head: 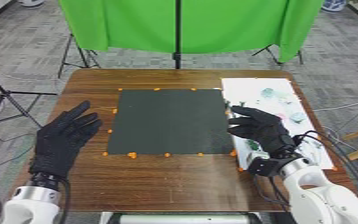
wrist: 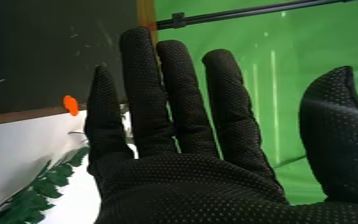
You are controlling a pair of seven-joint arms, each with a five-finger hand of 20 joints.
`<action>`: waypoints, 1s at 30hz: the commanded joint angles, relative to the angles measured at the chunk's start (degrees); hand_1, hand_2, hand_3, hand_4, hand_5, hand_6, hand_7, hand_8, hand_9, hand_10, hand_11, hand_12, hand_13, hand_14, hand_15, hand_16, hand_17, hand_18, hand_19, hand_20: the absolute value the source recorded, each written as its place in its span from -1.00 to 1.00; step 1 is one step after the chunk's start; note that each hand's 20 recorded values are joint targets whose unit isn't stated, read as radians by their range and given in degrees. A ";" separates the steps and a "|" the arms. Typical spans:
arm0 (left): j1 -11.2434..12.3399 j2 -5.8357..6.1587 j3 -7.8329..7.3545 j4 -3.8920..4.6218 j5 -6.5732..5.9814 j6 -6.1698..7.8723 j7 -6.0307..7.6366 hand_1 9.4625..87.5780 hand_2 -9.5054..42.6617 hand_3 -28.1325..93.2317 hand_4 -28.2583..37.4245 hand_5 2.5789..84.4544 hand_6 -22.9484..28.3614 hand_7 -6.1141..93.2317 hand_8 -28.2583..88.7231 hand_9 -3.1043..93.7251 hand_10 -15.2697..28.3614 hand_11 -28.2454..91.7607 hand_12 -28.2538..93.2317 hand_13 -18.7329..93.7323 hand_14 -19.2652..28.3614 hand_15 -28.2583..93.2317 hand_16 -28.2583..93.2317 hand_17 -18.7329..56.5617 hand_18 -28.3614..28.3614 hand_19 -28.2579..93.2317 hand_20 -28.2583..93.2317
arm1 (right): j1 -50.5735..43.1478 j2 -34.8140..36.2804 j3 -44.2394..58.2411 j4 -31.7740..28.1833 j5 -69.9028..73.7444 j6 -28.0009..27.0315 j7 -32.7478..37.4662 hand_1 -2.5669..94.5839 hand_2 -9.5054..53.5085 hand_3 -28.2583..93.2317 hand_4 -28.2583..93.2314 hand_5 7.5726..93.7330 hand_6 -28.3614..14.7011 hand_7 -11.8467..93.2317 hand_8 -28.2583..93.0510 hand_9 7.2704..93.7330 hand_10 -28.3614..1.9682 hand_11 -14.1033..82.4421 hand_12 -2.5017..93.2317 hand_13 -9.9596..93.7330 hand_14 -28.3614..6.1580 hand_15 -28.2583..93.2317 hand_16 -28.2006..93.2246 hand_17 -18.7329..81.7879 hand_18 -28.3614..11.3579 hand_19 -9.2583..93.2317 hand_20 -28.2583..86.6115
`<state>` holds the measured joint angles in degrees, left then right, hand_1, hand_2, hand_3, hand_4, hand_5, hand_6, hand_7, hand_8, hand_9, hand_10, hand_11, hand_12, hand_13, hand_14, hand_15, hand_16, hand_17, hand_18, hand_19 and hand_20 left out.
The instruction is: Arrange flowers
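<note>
Obs. R hand (head: 269,131) wide, fingers straight, over white sheet (head: 246,87) w/ leaves (wrist: 47,187); L hand (head: 63,132) only slightly open, L of dark mat (head: 167,120).

The bench (head: 158,187) is of brown wood and stands in the middle of the head view. On its central part lies a dark, oblong mat (head: 167,120), with small orange pieces (head: 133,155) around its edges. Just beside it, on the right of the frame, a white sheet (head: 245,87) is laid lengthwise; it bears green leaves (wrist: 47,187), a blue-green piece (head: 267,93) and a pink piece (head: 298,117), both too small to tell exactly
</note>
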<state>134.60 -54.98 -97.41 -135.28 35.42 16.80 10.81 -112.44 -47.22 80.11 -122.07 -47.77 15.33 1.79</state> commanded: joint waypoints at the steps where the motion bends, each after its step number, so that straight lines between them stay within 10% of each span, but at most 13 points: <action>1: 1.71 -0.42 -2.66 -0.15 0.25 -2.40 -2.66 -0.69 -0.33 0.74 -0.83 -0.10 0.33 -0.65 -0.65 -0.22 0.79 0.02 -0.34 -0.21 1.00 0.48 -0.74 -0.71 0.99 0.50 -0.34 | -0.07 0.47 0.46 -0.38 2.63 0.43 0.04 -0.70 -0.41 0.86 -0.96 -0.04 0.18 -0.37 -0.79 0.06 -0.32 -0.20 -0.63 0.03 -0.37 0.26 -0.36 -0.48 -0.75 0.21 -0.26; 12: 3.04 -1.10 -2.72 -0.69 -0.24 -1.52 -1.30 -0.69 -0.33 0.74 -0.83 -0.09 0.34 -0.65 -0.66 -0.26 0.73 -0.02 -0.35 -0.28 1.00 0.35 -0.72 -0.77 0.98 0.43 -0.39 | -0.14 1.26 1.61 -3.96 -4.27 4.04 4.93 -0.66 -0.42 0.85 -0.96 -0.03 0.14 -0.36 -0.79 0.06 -0.33 -0.18 -0.64 0.06 -0.36 0.30 -0.37 -0.43 -0.77 0.28 -0.24; 30: 2.96 -1.69 -3.81 -1.05 -0.45 -1.51 -2.22 -0.69 -0.34 0.74 -0.83 -0.08 0.35 -0.64 -0.66 -0.25 0.74 -0.02 -0.35 -0.27 1.00 0.35 -0.71 -0.77 0.97 0.43 -0.40 | 5.40 4.33 -4.01 -13.28 -45.48 11.64 47.39 -0.41 -0.60 0.74 -0.90 0.07 -0.04 -0.36 -0.79 0.18 -0.46 -0.09 -0.67 0.25 -0.39 0.47 -0.42 -0.23 -0.83 0.68 -0.34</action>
<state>137.27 -55.78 -101.07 -136.30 35.28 15.29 9.32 -108.63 -45.32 78.04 -132.60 -81.22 26.69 41.12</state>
